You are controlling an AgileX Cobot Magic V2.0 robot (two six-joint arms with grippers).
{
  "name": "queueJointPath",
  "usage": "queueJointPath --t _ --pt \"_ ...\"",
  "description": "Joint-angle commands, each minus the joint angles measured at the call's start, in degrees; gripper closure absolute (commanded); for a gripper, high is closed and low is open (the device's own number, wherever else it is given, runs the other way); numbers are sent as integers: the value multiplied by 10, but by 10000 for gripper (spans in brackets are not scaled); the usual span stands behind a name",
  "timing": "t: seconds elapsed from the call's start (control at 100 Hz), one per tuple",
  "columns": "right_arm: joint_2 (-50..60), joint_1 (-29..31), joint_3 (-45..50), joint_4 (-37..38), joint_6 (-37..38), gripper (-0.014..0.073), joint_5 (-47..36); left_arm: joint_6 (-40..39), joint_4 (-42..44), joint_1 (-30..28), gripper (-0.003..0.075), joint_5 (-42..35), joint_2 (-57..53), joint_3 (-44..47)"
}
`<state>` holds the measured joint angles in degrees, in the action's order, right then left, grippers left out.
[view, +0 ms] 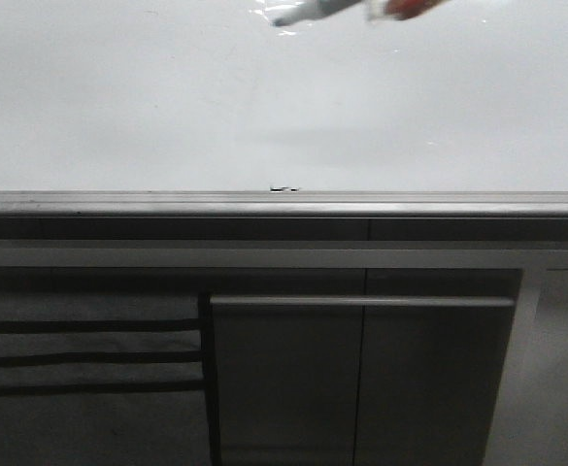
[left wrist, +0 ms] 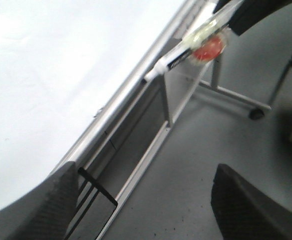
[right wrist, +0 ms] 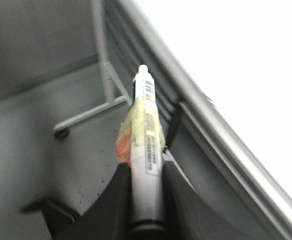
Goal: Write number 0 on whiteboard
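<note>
Two grippers: right gripper (right wrist: 146, 185) clamps a marker pen (right wrist: 146, 145) at twelve o'clock over the whiteboard (view: 167, 97); left gripper (left wrist: 146, 200) gapes wide.

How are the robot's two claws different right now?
The right gripper is shut on the marker pen, while the left gripper is open and holds nothing. The right one has its pen pointing along the whiteboard frame; the left one's fingers are spread wide apart. Both have dark fingers and sit near the board's edge.
</note>
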<state>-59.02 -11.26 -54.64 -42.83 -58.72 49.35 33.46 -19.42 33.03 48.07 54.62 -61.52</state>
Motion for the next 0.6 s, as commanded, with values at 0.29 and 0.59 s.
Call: queueJointPath --t 0.29,0.59 --pt "15 70 92 -165 60 608 -65 -111 -21 -159 208 -189 -145 162" --pt "-43 6 -1 45 258 608 -137 -111 -33 -182 208 -195 -135 177"
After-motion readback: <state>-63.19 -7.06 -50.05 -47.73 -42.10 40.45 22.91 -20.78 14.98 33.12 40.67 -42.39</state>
